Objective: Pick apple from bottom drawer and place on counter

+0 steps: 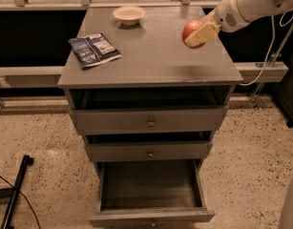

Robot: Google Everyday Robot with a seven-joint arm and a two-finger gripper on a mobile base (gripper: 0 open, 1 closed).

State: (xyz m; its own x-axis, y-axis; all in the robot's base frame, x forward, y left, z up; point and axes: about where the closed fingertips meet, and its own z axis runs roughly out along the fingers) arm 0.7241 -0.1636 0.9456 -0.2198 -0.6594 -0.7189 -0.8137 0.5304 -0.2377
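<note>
My gripper (197, 34) is shut on the red apple (191, 30) and holds it above the right side of the grey counter (151, 56); a shadow lies on the counter below it. The white arm (246, 4) comes in from the upper right. The bottom drawer (151, 190) is pulled open, and its dark inside holds nothing I can see.
A cream bowl (129, 15) stands at the back of the counter. A dark blue snack bag (94, 49) lies on its left side. The two upper drawers (148, 123) stick out a little. A black stand leg (15, 194) lies on the speckled floor at the left.
</note>
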